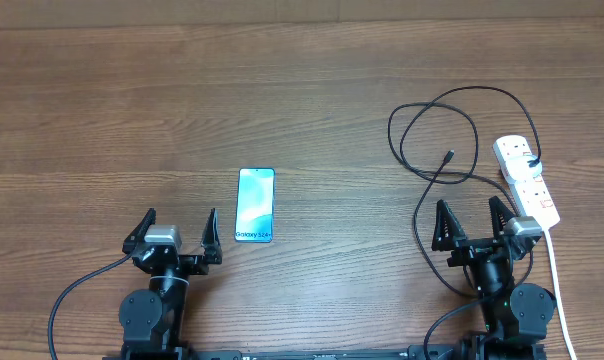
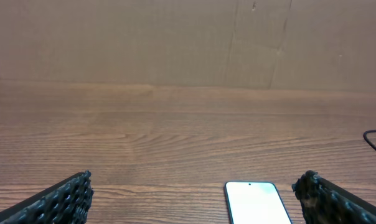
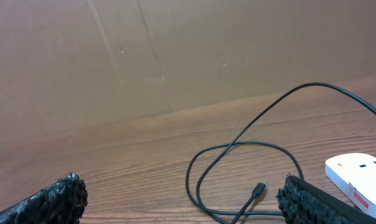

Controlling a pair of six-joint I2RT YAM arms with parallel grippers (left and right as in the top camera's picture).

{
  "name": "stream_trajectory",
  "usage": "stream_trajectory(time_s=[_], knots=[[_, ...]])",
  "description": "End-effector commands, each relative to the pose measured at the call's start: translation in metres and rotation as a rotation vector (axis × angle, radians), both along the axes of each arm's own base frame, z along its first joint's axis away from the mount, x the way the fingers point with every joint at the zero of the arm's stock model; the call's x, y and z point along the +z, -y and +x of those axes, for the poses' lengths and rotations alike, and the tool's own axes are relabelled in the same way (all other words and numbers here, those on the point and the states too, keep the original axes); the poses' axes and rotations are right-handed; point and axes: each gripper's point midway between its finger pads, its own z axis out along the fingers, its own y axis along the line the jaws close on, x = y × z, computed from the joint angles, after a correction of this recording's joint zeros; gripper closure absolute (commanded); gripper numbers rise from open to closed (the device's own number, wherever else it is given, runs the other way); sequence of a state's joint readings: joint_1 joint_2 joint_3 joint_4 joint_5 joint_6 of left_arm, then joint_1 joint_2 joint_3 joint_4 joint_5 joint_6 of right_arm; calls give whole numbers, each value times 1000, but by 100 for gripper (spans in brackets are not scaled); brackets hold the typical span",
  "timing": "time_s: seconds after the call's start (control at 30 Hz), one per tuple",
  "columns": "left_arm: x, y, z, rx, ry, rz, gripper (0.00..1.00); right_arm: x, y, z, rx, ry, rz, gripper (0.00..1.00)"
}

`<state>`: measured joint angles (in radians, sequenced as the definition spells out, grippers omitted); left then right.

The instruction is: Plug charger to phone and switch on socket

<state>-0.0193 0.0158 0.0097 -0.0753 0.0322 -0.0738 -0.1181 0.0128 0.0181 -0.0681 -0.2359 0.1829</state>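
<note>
The phone (image 1: 255,204) lies flat on the wooden table, light blue screen up, just right of my left gripper (image 1: 178,232), which is open and empty. In the left wrist view the phone (image 2: 256,202) sits near the right finger. The black charger cable (image 1: 434,125) lies in loops at the right, its connector tip (image 1: 449,156) free on the table. The white socket strip (image 1: 526,178) lies at the far right. My right gripper (image 1: 474,223) is open and empty, below the loops. The right wrist view shows the tip (image 3: 258,189), the loops and the strip's end (image 3: 361,176).
The socket's white cord (image 1: 555,270) runs down past the right arm to the table's front edge. A brown cardboard wall (image 2: 188,40) stands behind the table's far edge. Bare wood (image 1: 132,110) spans the left and middle.
</note>
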Motion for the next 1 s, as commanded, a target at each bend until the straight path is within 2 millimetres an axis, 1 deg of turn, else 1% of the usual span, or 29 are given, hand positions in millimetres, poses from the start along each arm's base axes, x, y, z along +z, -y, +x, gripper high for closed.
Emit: stream_trajectory(time_s=[0.0, 0.87, 0.97], knots=[[0, -3, 0, 13, 5, 19, 0, -1, 2, 0, -11, 7, -6, 0], [0, -3, 0, 12, 7, 18, 0, -1, 2, 0, -11, 7, -6, 0], [8, -9, 0, 50, 37, 32, 0, -1, 2, 0, -11, 7, -6, 0]])
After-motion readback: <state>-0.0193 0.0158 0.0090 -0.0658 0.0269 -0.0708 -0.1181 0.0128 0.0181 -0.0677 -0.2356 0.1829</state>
